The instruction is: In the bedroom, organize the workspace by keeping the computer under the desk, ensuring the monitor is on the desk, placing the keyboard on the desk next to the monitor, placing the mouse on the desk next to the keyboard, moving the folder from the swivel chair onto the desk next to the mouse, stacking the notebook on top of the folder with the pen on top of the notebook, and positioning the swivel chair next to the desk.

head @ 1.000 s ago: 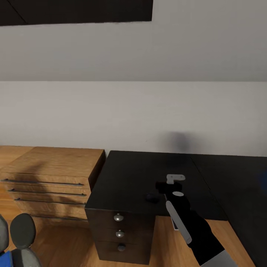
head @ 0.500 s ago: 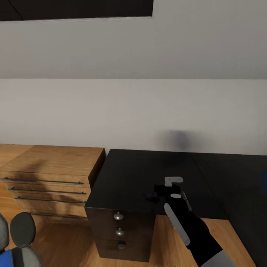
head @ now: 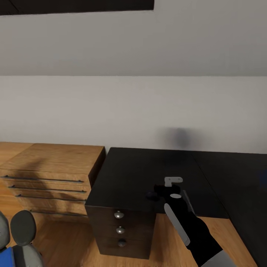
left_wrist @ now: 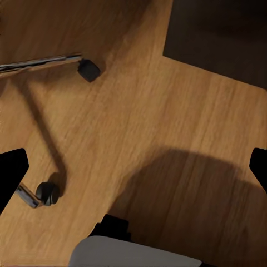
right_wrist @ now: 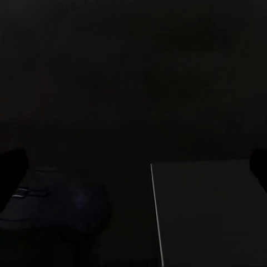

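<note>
**A:** Over the near end of the desk, not much has moved in the last second. The whole head view has slid a touch, wall and light-wood dresser together, so that is the camera and not the furniture.

**B:** And the right arm?

**A:** It has drifted slightly across the black top and has sat almost still for the last half second. The right gripper hangs low above the top, jaws spread wide, nothing between them.

**B:** What is under it?

**A:** The mouse, a small dark lump lying on the desk above the drawer unit, just beside the gripper. The right wrist view also shows a flat grey rectangle near it. I'd guess that's the notebook, but it is too dark to be sure.

**B:** So a pick or a release?

**A:** I can't tell. With open jaws and the mouse resting on the top, I'd judge the mouse step to be about settled.

**B:** The rest of the job?

**A:** The swivel chair stands well off to the left on the floor, with the blue folder on its seat, so that move is yet to be done. The left gripper hangs over the wood floor near a chair caster, wide open and empty.
</note>
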Robot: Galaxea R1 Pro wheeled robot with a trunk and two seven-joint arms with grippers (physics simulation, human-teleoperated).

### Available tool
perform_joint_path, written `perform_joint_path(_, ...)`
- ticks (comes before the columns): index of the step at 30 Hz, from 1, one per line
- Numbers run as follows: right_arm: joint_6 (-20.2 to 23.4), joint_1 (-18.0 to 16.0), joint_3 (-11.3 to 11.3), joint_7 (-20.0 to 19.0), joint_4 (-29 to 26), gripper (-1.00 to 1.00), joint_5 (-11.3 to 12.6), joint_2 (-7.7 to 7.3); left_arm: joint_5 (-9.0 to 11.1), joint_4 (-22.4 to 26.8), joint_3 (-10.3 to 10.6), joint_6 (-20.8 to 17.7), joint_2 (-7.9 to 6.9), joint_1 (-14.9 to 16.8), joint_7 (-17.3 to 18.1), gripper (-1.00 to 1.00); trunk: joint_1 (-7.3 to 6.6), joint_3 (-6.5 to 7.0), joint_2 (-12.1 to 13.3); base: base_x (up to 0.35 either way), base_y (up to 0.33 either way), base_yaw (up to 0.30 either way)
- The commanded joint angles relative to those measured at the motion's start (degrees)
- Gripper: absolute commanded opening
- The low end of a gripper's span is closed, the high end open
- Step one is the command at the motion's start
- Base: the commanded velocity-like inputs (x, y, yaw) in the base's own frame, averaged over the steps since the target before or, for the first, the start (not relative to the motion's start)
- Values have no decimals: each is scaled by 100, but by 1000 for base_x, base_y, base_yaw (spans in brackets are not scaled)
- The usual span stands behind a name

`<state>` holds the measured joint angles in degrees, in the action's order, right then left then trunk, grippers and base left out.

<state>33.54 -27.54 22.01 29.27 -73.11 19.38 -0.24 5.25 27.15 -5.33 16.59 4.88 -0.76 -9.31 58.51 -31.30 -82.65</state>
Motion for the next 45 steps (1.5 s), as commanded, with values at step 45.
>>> perform_joint_path(45,-287,-6,-1,78,-34,100,22,-29,63,49,0,149,4,-3,9,100,0,-228,-3,0,0,97)
